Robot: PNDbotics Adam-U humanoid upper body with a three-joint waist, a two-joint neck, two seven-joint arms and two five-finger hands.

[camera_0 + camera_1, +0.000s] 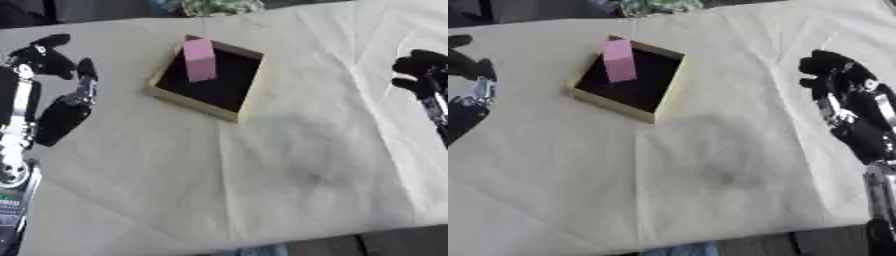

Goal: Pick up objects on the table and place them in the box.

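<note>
Cream tablecloth (262, 175), one box (194, 102), one pink block (199, 59) inside.

A table (262, 190) draped in a creased pale yellow cloth (667, 200) fills the view. At about eleven o'clock on it rests a shallow square box (194, 106) with a dark interior, turned askew.

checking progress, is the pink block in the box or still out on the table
In. The pink rectangular block stands inside the shallow tan box with a dark floor, leaning at its far corner, its lower end on the dark floor.
</note>
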